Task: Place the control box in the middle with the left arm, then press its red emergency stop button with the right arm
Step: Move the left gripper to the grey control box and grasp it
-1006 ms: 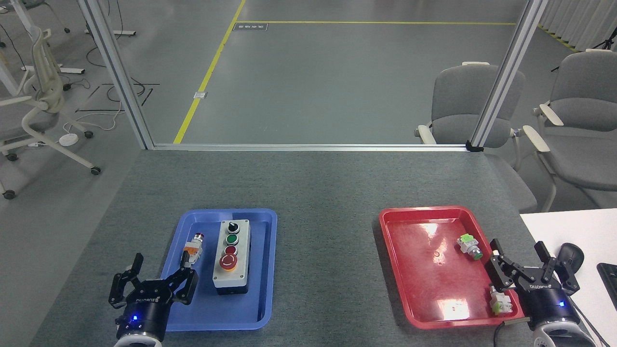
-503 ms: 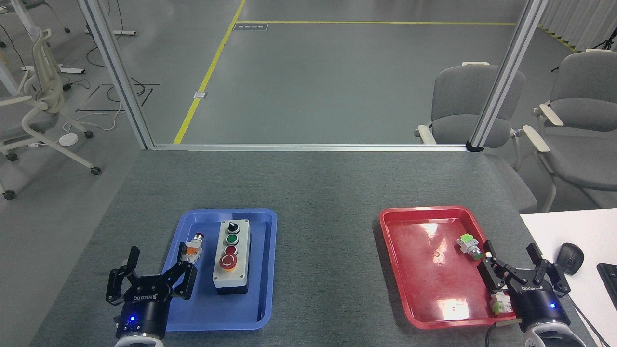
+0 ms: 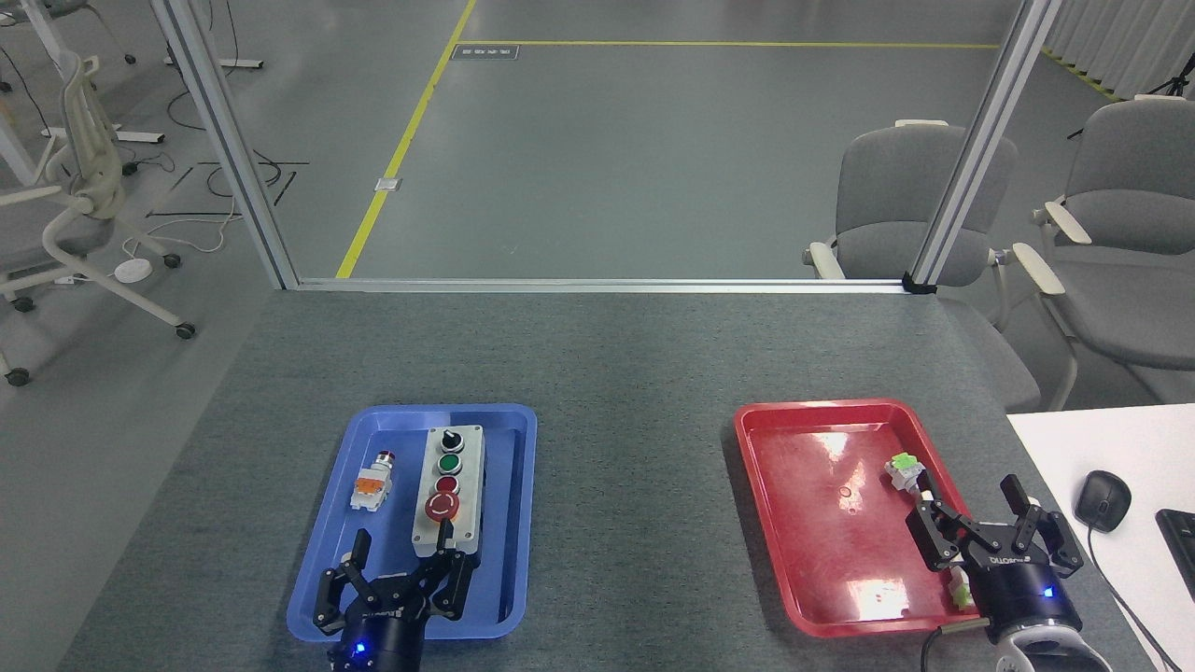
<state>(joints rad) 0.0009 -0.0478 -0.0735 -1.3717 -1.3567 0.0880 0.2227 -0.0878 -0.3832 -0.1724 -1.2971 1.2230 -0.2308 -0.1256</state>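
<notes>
Control box [image 3: 449, 495] sits in blue tray [image 3: 509, 597], long axis 12–6, red emergency stop button [image 3: 442, 506] toward 6. Left gripper [image 3: 397, 583] at the box's 6 o'clock end, fingers spread, holding nothing. Pinch across the short sides, clear of the loose push-button part [image 3: 371, 485] at 9, lift over the rim, set down toward 3. Right gripper [image 3: 990, 534] open over red tray [image 3: 812, 560].

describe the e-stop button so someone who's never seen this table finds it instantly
Find the blue tray on the left of the grey table; a light-grey control box lies in it. The red emergency stop button is the nearest of its four controls, larger than the flat red button beside it, with white arrows.
</notes>
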